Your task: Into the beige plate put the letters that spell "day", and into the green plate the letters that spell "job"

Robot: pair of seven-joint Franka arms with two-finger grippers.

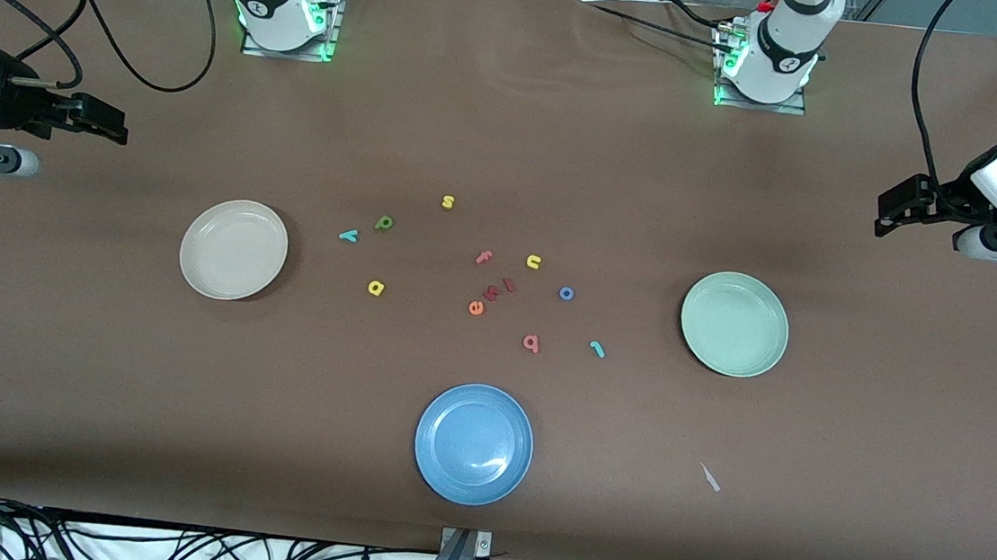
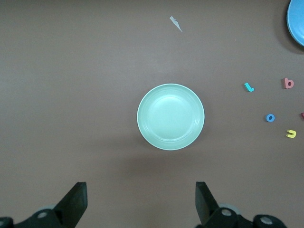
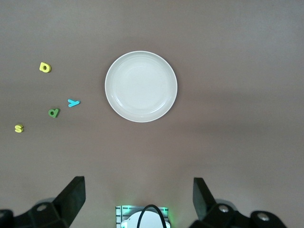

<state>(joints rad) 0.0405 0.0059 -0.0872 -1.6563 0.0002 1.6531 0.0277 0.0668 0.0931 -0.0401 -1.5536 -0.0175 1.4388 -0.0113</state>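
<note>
1. The left gripper [image 2: 137, 204] hangs high over the table's left-arm end, jaws spread wide, holding nothing; the arm waits.
2. The right gripper [image 3: 137, 202] mirrors it over the right-arm end, wide and empty.
3. The beige plate [image 1: 233, 249] and green plate [image 1: 735, 323] hold nothing.
4. Green d [image 1: 384, 222], yellow a [image 1: 376, 287] and teal y [image 1: 348, 234] lie near the beige plate.
5. Teal j [image 1: 597, 349], blue o [image 1: 566, 293] and what looks like the pink b [image 1: 531, 343] lie nearer the green plate.
</note>
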